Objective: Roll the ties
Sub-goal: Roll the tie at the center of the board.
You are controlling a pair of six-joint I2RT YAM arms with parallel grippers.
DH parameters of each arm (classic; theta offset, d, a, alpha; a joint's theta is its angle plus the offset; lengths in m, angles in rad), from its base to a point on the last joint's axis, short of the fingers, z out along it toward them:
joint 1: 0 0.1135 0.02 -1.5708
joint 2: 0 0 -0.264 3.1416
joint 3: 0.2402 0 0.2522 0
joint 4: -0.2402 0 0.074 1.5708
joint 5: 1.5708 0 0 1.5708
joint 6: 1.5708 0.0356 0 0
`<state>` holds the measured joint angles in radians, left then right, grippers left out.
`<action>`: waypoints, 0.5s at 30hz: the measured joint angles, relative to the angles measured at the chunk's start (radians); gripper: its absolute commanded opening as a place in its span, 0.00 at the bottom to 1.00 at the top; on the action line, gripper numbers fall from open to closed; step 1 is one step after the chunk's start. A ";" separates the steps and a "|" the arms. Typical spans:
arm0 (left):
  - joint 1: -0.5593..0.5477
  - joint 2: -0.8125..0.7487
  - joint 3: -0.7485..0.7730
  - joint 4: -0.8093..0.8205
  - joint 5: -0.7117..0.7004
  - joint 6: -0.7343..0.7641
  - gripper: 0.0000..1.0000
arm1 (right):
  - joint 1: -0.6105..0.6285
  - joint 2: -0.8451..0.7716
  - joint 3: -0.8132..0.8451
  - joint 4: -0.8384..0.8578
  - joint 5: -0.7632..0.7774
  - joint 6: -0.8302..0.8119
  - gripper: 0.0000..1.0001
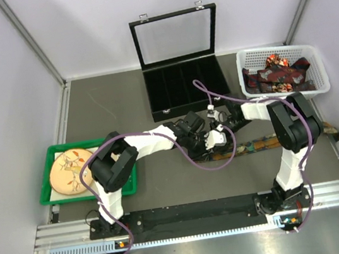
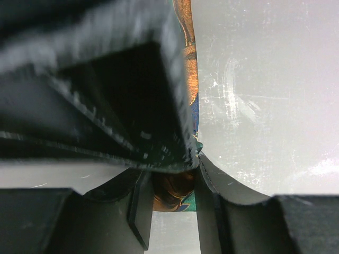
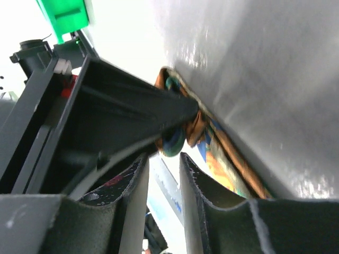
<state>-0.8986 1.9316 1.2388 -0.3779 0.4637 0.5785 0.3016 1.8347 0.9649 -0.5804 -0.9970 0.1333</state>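
Arms meet over the middle of the worktop, just in front of the open black case. One tie lies flat there, running from under the two wrists out to the right, its far end poking past the right arm's elbow.

The left pincer is partly open over the near end of that tie: patterned cloth in orange, brown and green fills the gap between its fingers, and more of the strip runs away up the worktop beyond them. From the right wrist's side, one dark finger of the left pincer presses on a small curl of the tie where the cloth bends back on itself, and the rest trails off flat along the surface.

The right pincer is released, its fingers apart with nothing between them, standing just beside that curled end and not touching it as far as I can see.

More ties are heaped in the white basket at the far right, next to the case. On the left sits a green tray with a cream plate on it, well apart from the pincers.
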 measured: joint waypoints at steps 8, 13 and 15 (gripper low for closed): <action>0.000 0.000 0.000 0.000 0.008 0.000 0.41 | 0.020 0.033 -0.004 0.083 -0.005 0.065 0.09; 0.000 0.001 0.000 -0.001 0.015 0.002 0.52 | 0.024 0.054 -0.006 0.092 0.003 0.068 0.00; 0.001 0.001 0.000 -0.008 0.019 0.003 0.61 | 0.023 0.063 -0.007 0.088 0.013 0.062 0.00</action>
<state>-0.8978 1.9327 1.2388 -0.3859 0.4831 0.5819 0.3244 1.8973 0.9577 -0.4927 -0.9844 0.1955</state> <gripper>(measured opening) 0.505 0.017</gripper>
